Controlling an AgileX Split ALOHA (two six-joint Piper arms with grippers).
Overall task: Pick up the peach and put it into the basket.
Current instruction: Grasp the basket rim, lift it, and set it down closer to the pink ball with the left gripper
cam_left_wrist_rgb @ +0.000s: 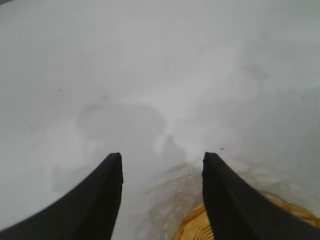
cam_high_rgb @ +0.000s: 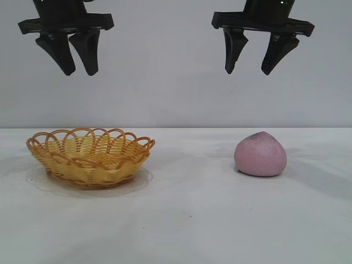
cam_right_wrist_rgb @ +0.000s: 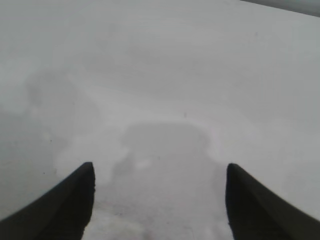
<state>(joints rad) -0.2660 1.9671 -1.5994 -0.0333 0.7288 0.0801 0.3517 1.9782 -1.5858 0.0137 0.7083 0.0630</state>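
The pinkish-purple peach (cam_high_rgb: 260,154) sits on the white table at the right. The yellow woven basket (cam_high_rgb: 91,155) with an orange looped rim stands at the left and is empty; a bit of its rim shows in the left wrist view (cam_left_wrist_rgb: 192,225). My right gripper (cam_high_rgb: 250,70) hangs high above the peach, open and empty, and only bare table shows between its fingers in the right wrist view (cam_right_wrist_rgb: 159,170). My left gripper (cam_high_rgb: 78,71) hangs high above the basket, open and empty, also seen in the left wrist view (cam_left_wrist_rgb: 162,160).
The white table (cam_high_rgb: 187,209) runs across the whole view, with a plain grey wall behind it. Nothing else stands on it between the basket and the peach.
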